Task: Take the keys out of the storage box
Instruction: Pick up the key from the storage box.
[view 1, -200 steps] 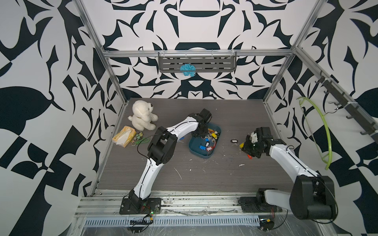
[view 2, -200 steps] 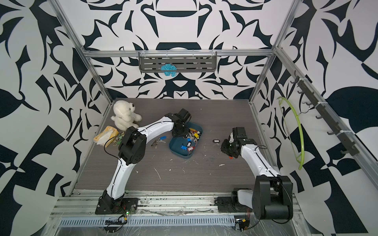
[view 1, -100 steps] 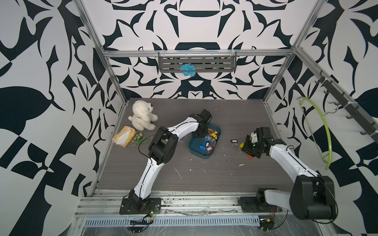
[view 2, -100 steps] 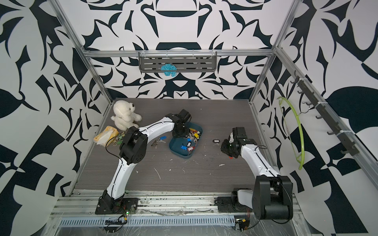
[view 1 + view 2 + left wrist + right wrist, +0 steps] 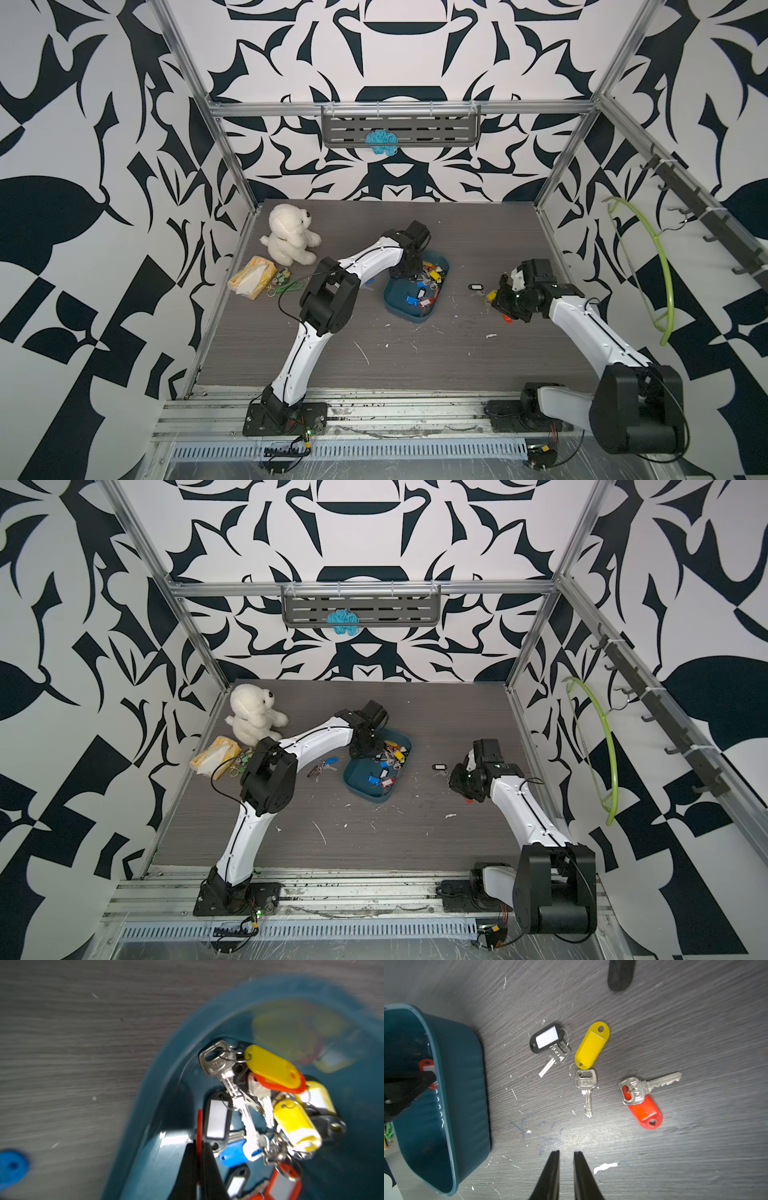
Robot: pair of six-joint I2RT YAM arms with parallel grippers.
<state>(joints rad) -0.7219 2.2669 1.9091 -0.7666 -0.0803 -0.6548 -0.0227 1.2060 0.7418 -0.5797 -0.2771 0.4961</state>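
The keys [image 5: 239,1103] lie tangled in the storage box [image 5: 158,1105]; light, slippery metal, I think, so take the plastic tag. Left gripper [image 5: 200,1145] pinches a red tag [image 5: 199,1124]; right gripper [image 5: 566,1154], slightly spread, holds nothing.

One storage box [image 5: 357,781] stands on the bench [image 5: 415,365], holding a heap of keys [image 5: 249,1105] too tangled to count (I make out three yellow tags [image 5: 272,1068] at least). Right of the box lie three more: one black-tagged set [image 5: 546,1039], one yellow-tagged set [image 5: 591,1045], one red-tagged set [image 5: 643,1109]. Left of it: one blue-tagged bunch [image 5: 324,766], one plush bear [image 5: 289,235], one yellow packet [image 5: 251,277], one green keychain [image 5: 286,286].
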